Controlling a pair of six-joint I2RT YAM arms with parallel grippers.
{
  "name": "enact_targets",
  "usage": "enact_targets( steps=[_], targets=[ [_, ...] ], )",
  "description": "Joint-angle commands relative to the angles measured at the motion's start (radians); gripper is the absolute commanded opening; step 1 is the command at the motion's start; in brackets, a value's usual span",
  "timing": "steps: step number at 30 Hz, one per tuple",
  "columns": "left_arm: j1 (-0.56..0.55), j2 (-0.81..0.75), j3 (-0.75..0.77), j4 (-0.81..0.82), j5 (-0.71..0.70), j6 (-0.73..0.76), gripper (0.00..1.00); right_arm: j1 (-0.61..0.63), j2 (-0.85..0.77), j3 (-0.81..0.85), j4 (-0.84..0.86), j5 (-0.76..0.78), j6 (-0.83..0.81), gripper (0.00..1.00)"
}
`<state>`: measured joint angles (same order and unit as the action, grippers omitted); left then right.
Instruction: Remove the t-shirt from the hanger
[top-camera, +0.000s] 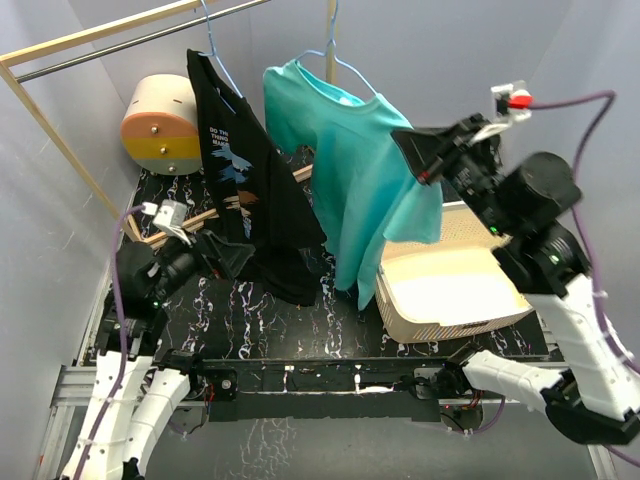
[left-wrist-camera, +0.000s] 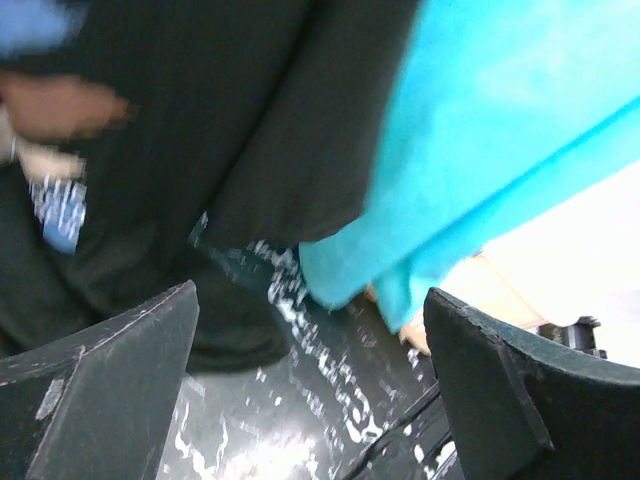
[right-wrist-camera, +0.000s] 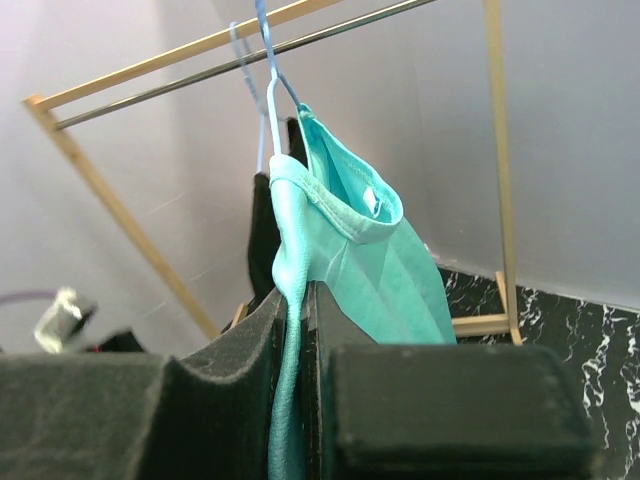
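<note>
A teal t-shirt (top-camera: 350, 170) hangs on a light blue hanger (top-camera: 335, 60) from the rail. My right gripper (top-camera: 418, 152) is raised at the shirt's right shoulder and shut on a bunched fold of its fabric (right-wrist-camera: 290, 330), with the jaws pressed flat against it. The hanger's hook (right-wrist-camera: 270, 90) rises just above that fold. My left gripper (top-camera: 235, 255) is low on the left, by the hem of a black t-shirt (top-camera: 245, 180) on its own hanger. Its jaws stand wide open with nothing between them (left-wrist-camera: 310, 330); beyond them show black cloth (left-wrist-camera: 250, 110) and the teal hem (left-wrist-camera: 500, 130).
A cream basket (top-camera: 450, 290) lies on the marbled table under the right arm. The wooden-framed clothes rail (top-camera: 120, 45) crosses the back. A round cream, orange and yellow drum (top-camera: 160, 125) is at the back left. The rack's wooden foot (top-camera: 180, 225) lies by the left gripper.
</note>
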<state>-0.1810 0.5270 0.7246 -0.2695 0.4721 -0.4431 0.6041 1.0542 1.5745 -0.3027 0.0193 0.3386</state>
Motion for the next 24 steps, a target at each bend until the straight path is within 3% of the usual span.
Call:
enact_targets(
  steps=[1, 13, 24],
  targets=[
    [-0.005, 0.009, 0.242, 0.086, 0.104, 0.021, 0.93, -0.004, -0.136, 0.006, -0.136, -0.128, 0.032, 0.08],
    [-0.005, 0.262, 0.629, 0.300, 0.431, -0.144, 0.93, -0.004, -0.274, 0.061, -0.422, -0.468, 0.087, 0.08],
    [-0.018, 0.340, 0.637, 0.520, 0.618, -0.304, 0.91, -0.005, -0.265, 0.097, -0.375, -0.584, 0.151, 0.08]
  ],
)
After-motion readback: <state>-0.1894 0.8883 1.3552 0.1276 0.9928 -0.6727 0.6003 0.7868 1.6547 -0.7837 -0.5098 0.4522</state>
